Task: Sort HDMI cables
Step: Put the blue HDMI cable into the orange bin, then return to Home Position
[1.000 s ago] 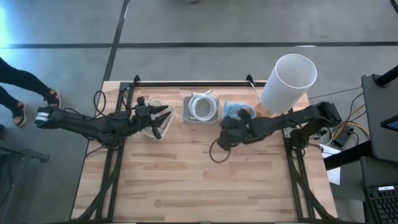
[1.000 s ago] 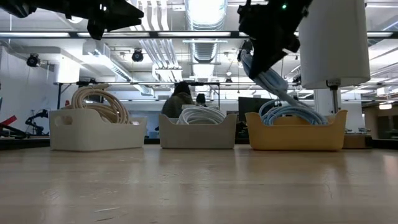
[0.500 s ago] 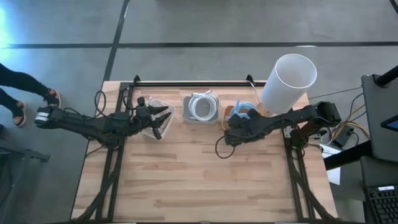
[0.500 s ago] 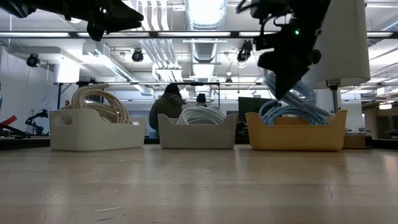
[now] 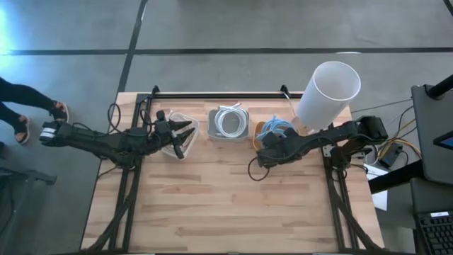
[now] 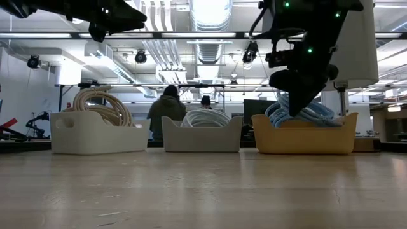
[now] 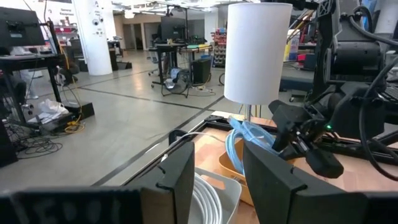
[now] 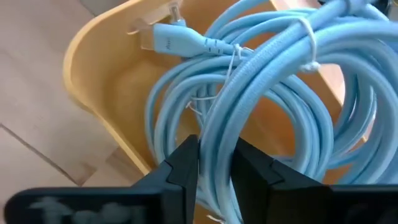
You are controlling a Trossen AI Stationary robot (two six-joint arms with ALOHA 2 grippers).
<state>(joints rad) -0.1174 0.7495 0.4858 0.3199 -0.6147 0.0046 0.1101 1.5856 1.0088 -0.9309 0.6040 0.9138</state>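
The near half of the wooden table (image 5: 226, 205) is bare because the sorting is done along its far edge, where three bins stand in a row, one per cable colour.

Right gripper (image 8: 214, 163): it hangs low over the yellow bin (image 6: 303, 136) at the right end of the row. Its fingers (image 8: 180, 167) stand narrowly apart around several strands of a light blue cable coil (image 8: 267, 74), which is bound with a white tie and lies in the bin on the other blue coils. The grip looks slack rather than tight, which fits a coil being set down among its own colour. The bin stands at the foot of a tall white cylinder (image 5: 327, 93).

Middle bin: the grey bin (image 6: 201, 135) holds the white cable coils (image 5: 229, 120).

Left gripper (image 5: 185, 134): it waits above the white bin (image 6: 99, 136) at the left end, jaws partly open and empty, clear of the beige cable coils (image 6: 100, 104) stacked there. Parked so, it does not obstruct the right arm.

Beyond the table, people (image 6: 168, 108) stand far off in the room; at the left edge of the high view a person's foot (image 5: 59, 110) shows on the floor.

Change over the last second: the right gripper has moved lower over the yellow bin, and the coil has come down onto the pile. The left arm has not moved. By the look of it, no coil remains loose on the table.
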